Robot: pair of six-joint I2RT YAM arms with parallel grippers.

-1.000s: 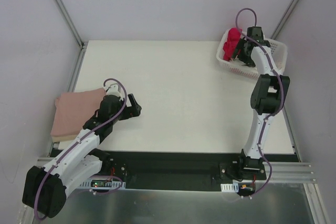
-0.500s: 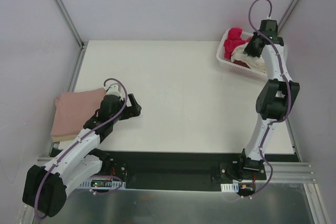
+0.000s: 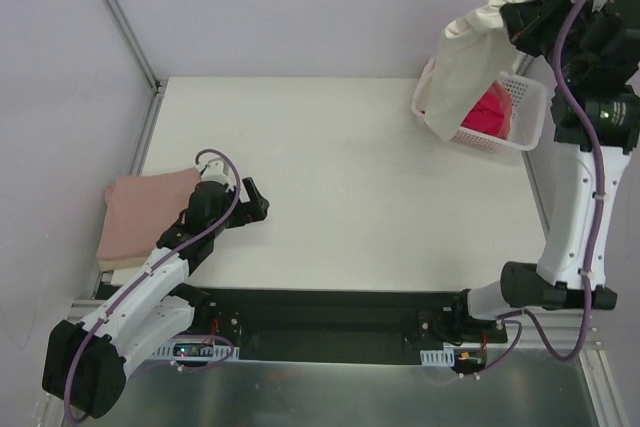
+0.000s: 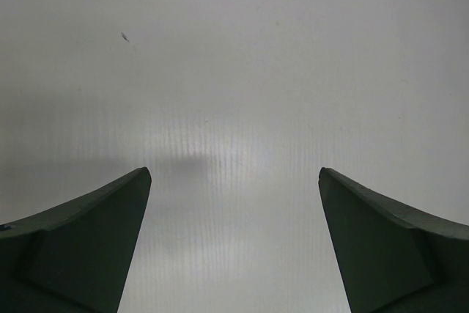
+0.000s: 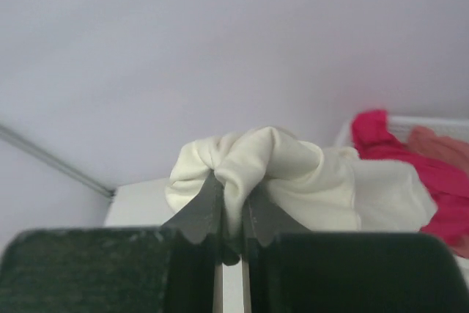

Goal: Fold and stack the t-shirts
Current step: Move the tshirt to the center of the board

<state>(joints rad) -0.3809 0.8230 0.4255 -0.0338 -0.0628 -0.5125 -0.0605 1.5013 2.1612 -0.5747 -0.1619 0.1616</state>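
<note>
The right pincer (image 5: 233, 197) pinches a bunched fold of the cream t-shirt (image 3: 462, 57), which hangs over the basket (image 3: 528, 117) — held high, likely to draw it free; the left pincer (image 4: 234, 181), spread, hovers above the tabletop (image 3: 350, 177).

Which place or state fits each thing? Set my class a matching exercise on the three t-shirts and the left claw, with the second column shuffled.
Things
1. cream-white t-shirt
2. dusty pink t-shirt
3. magenta t-shirt
4. left claw

Places or states
a. lies in the white basket
b. open, just above the table
c. hangs bunched from the shut right claw
d. folded flat at the table's left edge

Pairs: 1-c, 2-d, 3-a, 4-b
</note>
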